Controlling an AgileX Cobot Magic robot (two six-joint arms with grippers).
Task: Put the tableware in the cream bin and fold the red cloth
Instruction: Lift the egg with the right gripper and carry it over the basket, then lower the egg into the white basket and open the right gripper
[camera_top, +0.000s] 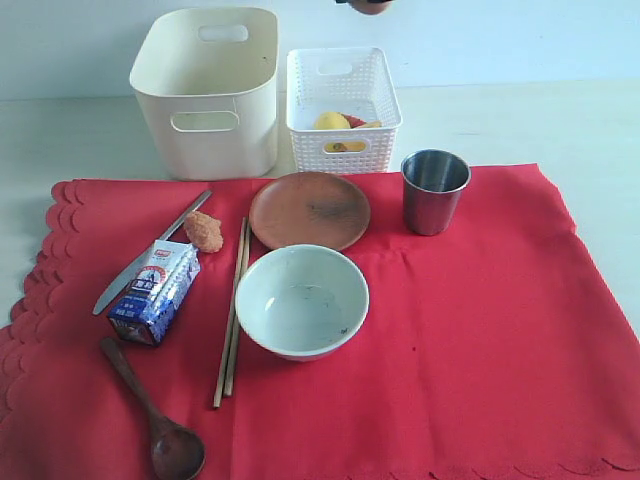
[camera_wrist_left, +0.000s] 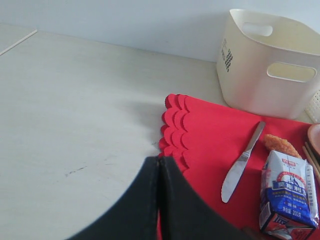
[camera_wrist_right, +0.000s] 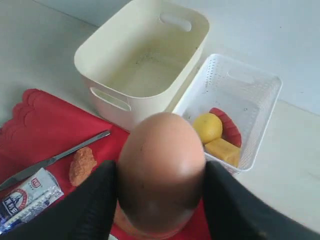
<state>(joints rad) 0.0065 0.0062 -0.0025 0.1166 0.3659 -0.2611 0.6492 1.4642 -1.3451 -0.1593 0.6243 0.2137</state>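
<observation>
The red cloth (camera_top: 480, 330) lies spread flat on the table. On it are a white bowl (camera_top: 302, 300), a steel cup (camera_top: 434, 190), a brown plate (camera_top: 309, 210), a knife (camera_top: 150, 252), chopsticks (camera_top: 232, 310) and a dark spoon (camera_top: 155, 415). The cream bin (camera_top: 205, 95) stands behind the cloth's left part, empty in the right wrist view. My right gripper (camera_wrist_right: 161, 185) is shut on a brown egg (camera_wrist_right: 161, 165), high above the plate, near the bin and basket. My left gripper (camera_wrist_left: 159, 170) is shut on nothing, over the cloth's scalloped left edge (camera_wrist_left: 172, 130).
A white lattice basket (camera_top: 343, 100) holding yellow and red food pieces stands right of the bin. A blue-and-white milk carton (camera_top: 155, 293) and a fried nugget (camera_top: 204, 231) lie on the cloth between the knife and the chopsticks. Bare table (camera_wrist_left: 75, 110) stretches left of the cloth.
</observation>
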